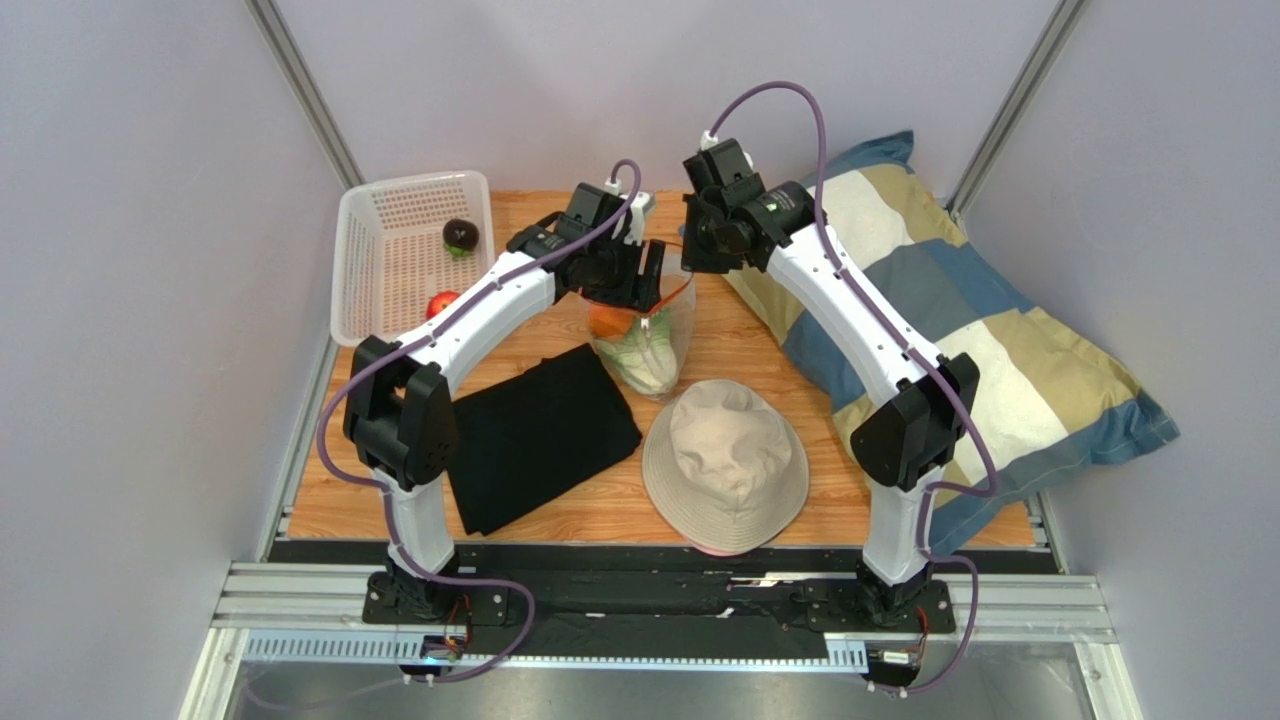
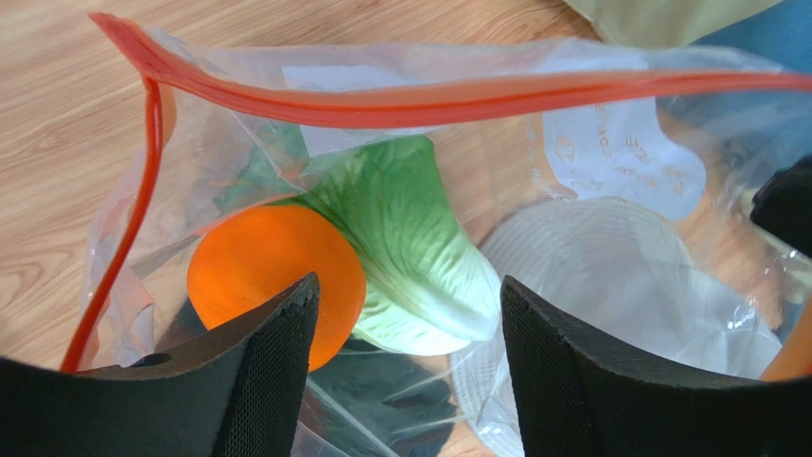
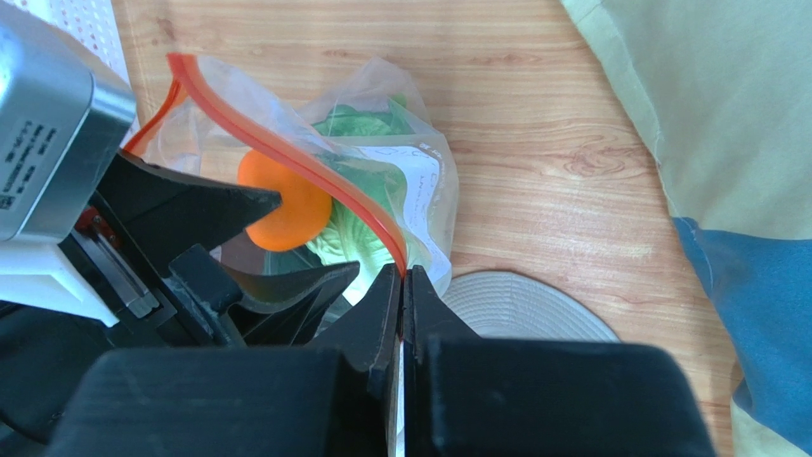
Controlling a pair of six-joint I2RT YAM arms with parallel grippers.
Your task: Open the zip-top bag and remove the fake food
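Zip-top bag [image 1: 658, 357] lies mid-table, just far of the hat [image 1: 726, 465]. Right gripper [image 3: 401, 284] is clenched on its zip strip [image 3: 286, 143], holding the mouth open. Left gripper [image 2: 408, 290], spread and empty, hangs over orange fruit [image 2: 253, 262] and cabbage [image 2: 410, 238], likely lining up a grab.

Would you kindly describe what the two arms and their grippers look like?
Both the left arm and right arm have white links, black joint housings and a looping purple cable. The left gripper and right gripper have black, wedge-shaped, finely textured fingers.
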